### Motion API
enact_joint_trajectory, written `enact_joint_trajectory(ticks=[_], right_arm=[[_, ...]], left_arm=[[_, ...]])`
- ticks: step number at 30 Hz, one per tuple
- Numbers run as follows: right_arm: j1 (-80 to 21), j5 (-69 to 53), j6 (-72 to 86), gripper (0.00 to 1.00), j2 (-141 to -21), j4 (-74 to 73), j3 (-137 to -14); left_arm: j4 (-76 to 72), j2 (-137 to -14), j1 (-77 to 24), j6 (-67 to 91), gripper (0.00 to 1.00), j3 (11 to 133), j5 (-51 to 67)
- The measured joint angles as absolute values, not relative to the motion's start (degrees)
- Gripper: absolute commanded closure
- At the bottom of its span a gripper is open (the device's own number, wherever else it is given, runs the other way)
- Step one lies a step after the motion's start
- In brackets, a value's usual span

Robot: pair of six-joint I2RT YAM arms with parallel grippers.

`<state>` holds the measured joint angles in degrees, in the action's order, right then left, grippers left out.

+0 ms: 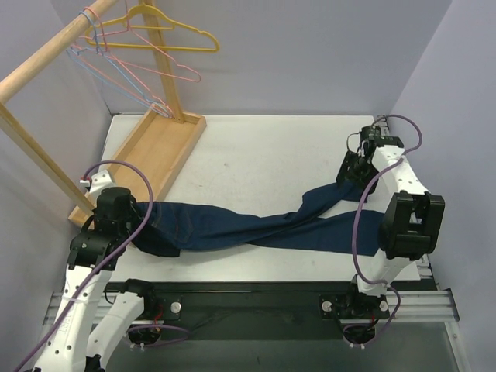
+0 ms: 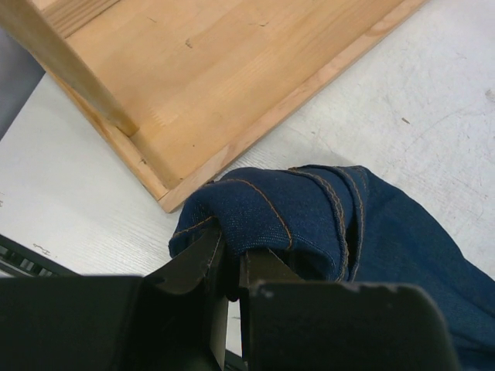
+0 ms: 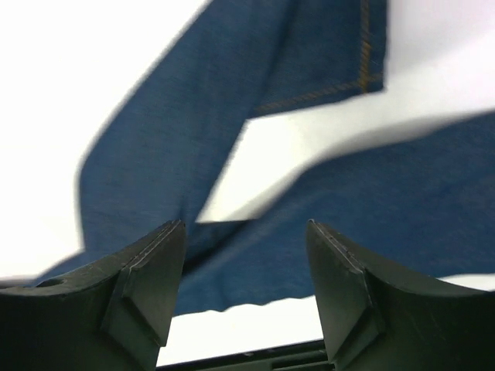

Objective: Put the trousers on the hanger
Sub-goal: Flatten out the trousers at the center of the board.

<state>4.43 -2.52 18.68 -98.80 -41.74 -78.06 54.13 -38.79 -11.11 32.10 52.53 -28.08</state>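
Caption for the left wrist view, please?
Left gripper pinches a folded edge of the trousers beside the wooden base corner.

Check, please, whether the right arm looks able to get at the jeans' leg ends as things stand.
Probably yes: the right gripper hangs open above the jeans' legs with nothing between. The left gripper pinches the far waist end, clear of that path.

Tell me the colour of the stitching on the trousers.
Orange-brown stitching on the dark navy trousers; clearest in the left wrist view.
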Motion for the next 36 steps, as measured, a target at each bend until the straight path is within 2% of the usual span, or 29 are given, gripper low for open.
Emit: enact_joint_trajectory(ticks=[3,7,9,24,27,28,30,31,36], right_arm=[[4.4,-5.1,19.8,0.39,-99.9,-40.8,-80.2],[3.9,-6.8,21.1,0.52,-102.8,-39.3,-80.9],[3.4,-7.0,21.7,0.56,-104.6,-39.0,-80.9],[1.1,-6.3,23.9,0.61,-111.1,-37.2,-80.8],[1.1,-5.4,24.0,0.76,-111.4,-36.7,-79.9],[1.1,-5.0,23.9,0.87,-111.4,-36.6,-79.5],[1.2,-4.2,23.8,0.97,-111.4,-36.5,-78.6],[1.2,-3.9,23.8,1.0,-111.4,-36.6,-78.2],[2.0,-3.1,23.9,1.0,-111.2,-36.5,-77.2]], left_arm=[[53.5,-39.2,-11.1,32.0,1.0,52.5,-27.0],[53.4,-38.3,-11.1,32.1,1.0,52.5,-26.1],[53.4,-38.0,-11.1,32.1,1.0,52.5,-25.7],[53.4,-37.8,-11.1,32.1,1.0,52.5,-23.8],[53.4,-38.0,-11.1,32.1,1.0,52.5,-23.7],[53.4,-38.0,-11.1,32.1,1.0,52.5,-23.7],[53.4,-38.2,-11.1,32.0,1.0,52.5,-23.7],[53.4,-38.3,-11.1,31.8,1.0,52.5,-23.7],[52.9,-39.8,-11.0,30.6,1.0,52.5,-23.8]])
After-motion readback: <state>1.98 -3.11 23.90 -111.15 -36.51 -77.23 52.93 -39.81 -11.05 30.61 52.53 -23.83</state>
